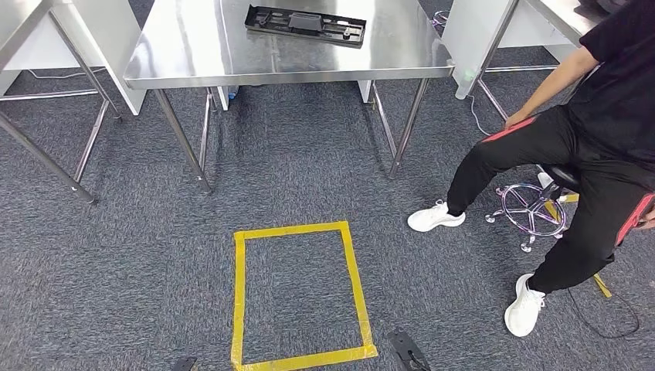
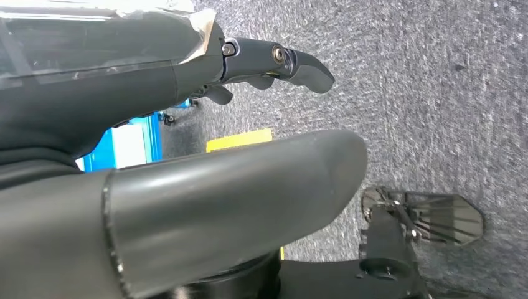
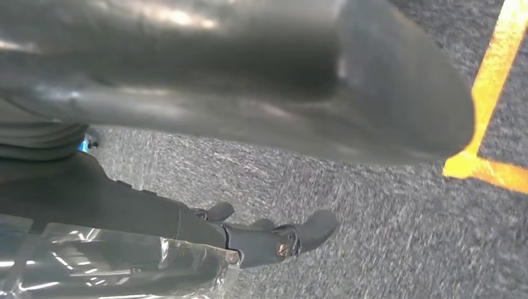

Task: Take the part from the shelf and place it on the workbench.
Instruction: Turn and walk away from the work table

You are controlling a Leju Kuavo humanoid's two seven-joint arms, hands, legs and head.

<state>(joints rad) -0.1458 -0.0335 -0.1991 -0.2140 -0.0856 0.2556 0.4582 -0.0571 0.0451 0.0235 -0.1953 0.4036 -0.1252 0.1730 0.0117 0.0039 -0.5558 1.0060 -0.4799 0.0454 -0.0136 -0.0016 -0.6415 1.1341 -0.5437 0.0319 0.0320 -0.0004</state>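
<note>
Grey carpet point(image 1: 309, 154) covers the floor of a workshop, seen from the robot's head looking forward and down. At twelve o'clock stands a steel worktop point(image 1: 193, 46) on thin metal legs. On it, at about twelve o'clock, lies the part point(image 1: 306, 24): a long, flat black plastic piece, resting flat and well inside the worktop's near edge. Judging by the task, it may already be set down, since it sits on a bench and not on a shelf, though I cannot tell if this is the intended bench.

On the floor at six o'clock is a rectangle of yellow tape point(image 1: 297, 294), probably marking where the robot should stand. It lies just in front of the robot.

At three o'clock a person in black clothes and white shoes point(image 1: 436, 217) sits on a stool point(image 1: 533, 209), one hand on a knee, well apart from the worktop's part.

Both arms seem to hang down, as their wrist views look at the carpet. The left hand point(image 2: 205, 180) holds nothing; its dark fingers point(image 2: 292, 62) stretch out nearly straight, apart from the thick thumb. The right hand point(image 3: 249, 75) is likewise empty, its fingers point(image 3: 292, 237) extended and loose above the carpet, near a corner of the yellow tape.
</note>
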